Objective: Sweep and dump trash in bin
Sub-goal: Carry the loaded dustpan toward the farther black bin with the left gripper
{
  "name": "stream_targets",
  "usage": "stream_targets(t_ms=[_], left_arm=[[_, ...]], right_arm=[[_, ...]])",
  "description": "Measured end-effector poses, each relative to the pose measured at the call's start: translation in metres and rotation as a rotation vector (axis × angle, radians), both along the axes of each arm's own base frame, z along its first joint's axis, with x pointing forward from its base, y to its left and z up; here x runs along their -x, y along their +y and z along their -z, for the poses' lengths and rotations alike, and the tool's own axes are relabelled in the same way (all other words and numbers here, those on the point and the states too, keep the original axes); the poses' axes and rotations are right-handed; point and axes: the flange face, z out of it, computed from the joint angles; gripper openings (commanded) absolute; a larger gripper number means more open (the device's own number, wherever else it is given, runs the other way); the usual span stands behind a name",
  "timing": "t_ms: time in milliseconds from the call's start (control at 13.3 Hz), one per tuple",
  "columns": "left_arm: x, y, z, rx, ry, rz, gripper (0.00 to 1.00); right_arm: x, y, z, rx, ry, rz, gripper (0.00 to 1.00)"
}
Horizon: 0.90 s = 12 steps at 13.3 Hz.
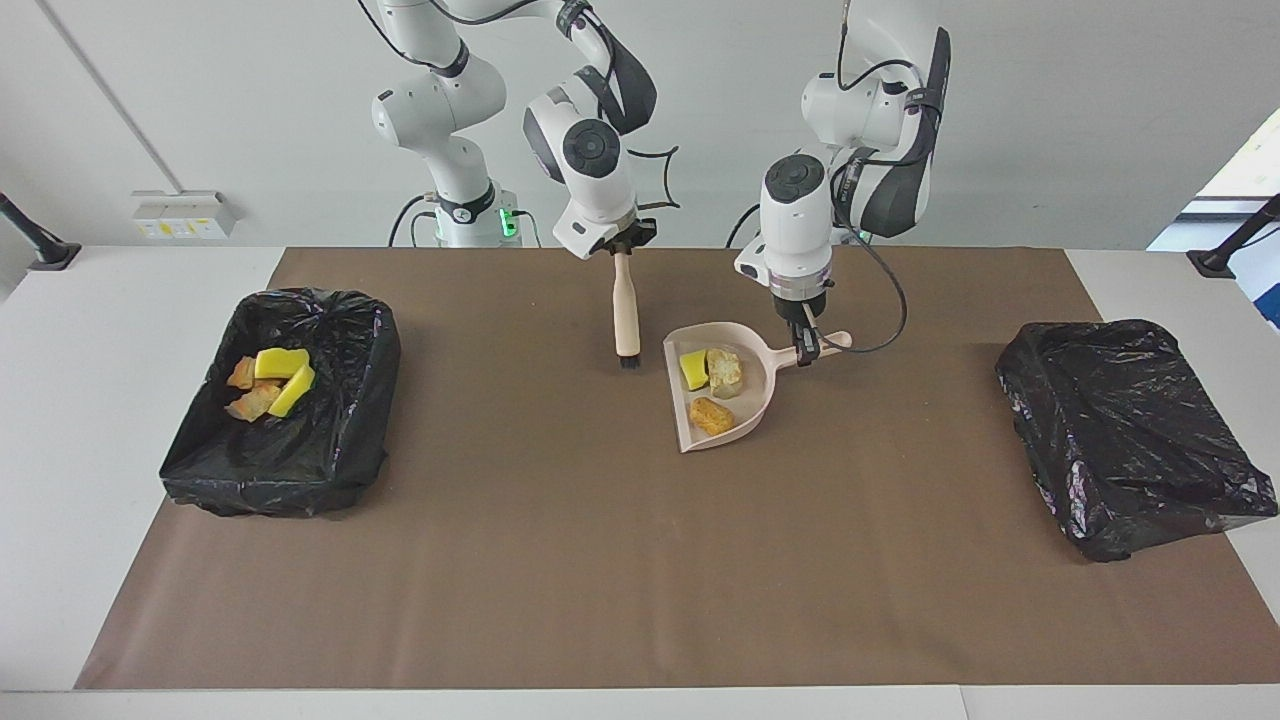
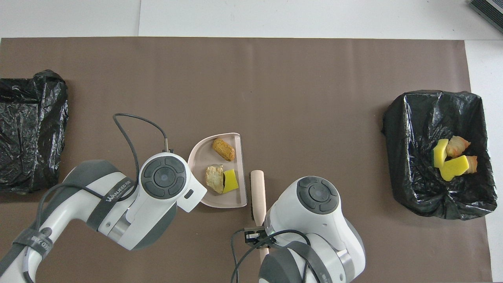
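At the right arm's end of the table, a black-lined bin (image 1: 372, 400) is holding four scraps (image 1: 270, 385) of the trash, two yellow sponge chunks and two golden-brown pieces. Beside the table's middle, the right gripper (image 1: 622, 243) is clamping the top of the beige-handled brush (image 1: 627, 310), which is reaching out roughly level, with its bristles at or just above the brown mat (image 1: 560, 560); which cannot be told. Just beside the brush, the dustpan (image 1: 760, 390) is carrying the other three scraps: a yellow sponge chunk (image 1: 693, 369), a pale bread piece (image 1: 724, 372) and a golden piece (image 1: 711, 416). The left gripper (image 1: 803, 335) is pinching the dustpan's handle (image 1: 832, 342). A second black-lined bin (image 1: 1130, 430) is sitting at the left arm's end.

The likely risk is a spill: the pan's open edge is facing the brush, so any tilt that way during a lift would be sending the loose scraps sliding out. A pinch on the thin handle could also be letting the loaded pan twist. A carry toward the filled bin would be crossing the right arm and the brush, inviting a knock.
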Motion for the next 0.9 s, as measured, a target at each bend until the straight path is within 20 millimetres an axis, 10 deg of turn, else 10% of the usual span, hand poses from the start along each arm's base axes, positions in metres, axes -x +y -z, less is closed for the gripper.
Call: stream_targets(t_ms=[603, 904], left_arm=[[-0.061, 0.050, -0.051, 0.066, -0.063, 0.043, 0.00], [-0.098, 0.110, -0.085, 0.126, -0.073, 0.034, 0.00]], right_arm=[[-0.006, -0.001, -0.001, -0.006, -0.030, 0.037, 0.00], [0.022, 0.049, 0.003, -0.017, -0.097, 0.083, 0.00]])
